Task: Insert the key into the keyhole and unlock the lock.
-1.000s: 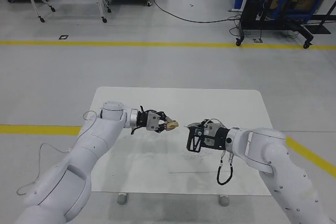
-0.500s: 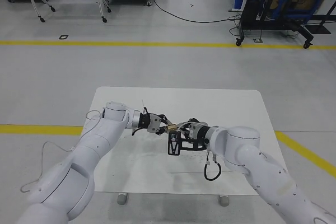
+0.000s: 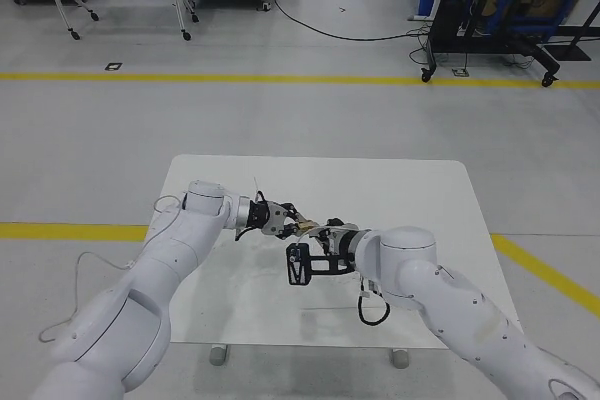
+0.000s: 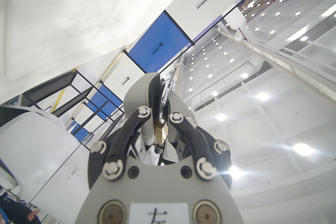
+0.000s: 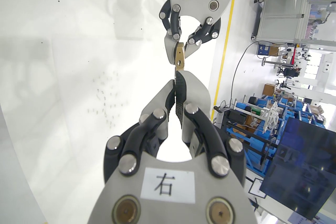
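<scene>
Lock (image 5: 179,57) clamped in left gripper (image 4: 161,89); key (image 5: 175,75) pinched edge-on in right gripper (image 5: 177,83), tip just beside lock's keyhole (image 5: 179,62).

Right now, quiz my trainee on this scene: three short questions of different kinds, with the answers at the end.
1. True or false: the left pincer holds the small brass padlock in the air over the white table.
2. Pick one. The right pincer is: A) wide open; B) shut on the thin metal key; C) shut on a black cable.
3. In one word: is the padlock's keyhole showing or covered?

Key: 1 true. 2 B. 3 showing; the key is not in it yet.
</scene>
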